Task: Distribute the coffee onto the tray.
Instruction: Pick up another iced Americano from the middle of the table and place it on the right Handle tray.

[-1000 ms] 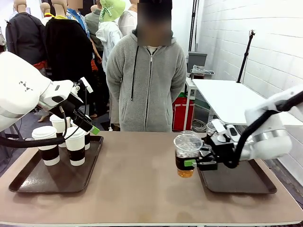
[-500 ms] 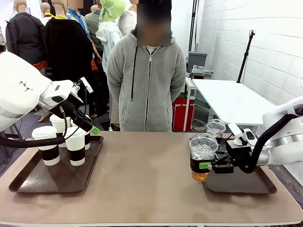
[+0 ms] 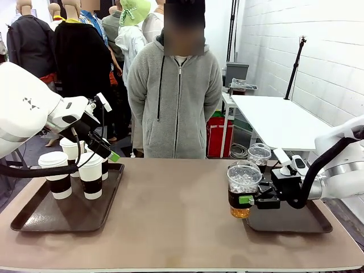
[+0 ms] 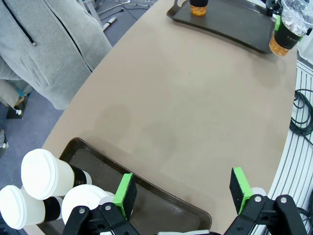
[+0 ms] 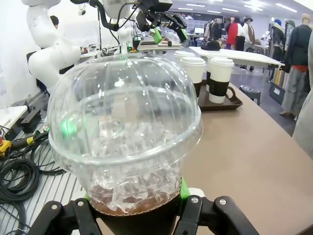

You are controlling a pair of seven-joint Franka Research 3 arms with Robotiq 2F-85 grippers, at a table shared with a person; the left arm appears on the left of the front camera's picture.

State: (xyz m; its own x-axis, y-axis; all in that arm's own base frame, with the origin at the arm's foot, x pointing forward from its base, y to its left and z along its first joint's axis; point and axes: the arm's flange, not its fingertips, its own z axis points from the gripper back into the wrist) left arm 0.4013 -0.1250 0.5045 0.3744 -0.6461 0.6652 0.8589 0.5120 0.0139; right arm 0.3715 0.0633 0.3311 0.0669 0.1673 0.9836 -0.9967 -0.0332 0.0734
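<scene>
Holding white lidded cups, left tray; iced coffees at right tray.

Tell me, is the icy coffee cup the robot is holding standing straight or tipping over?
Straight. The iced coffee cup sits upright in the right gripper, dome lid on top, dark coffee level, nothing spilling.
</scene>
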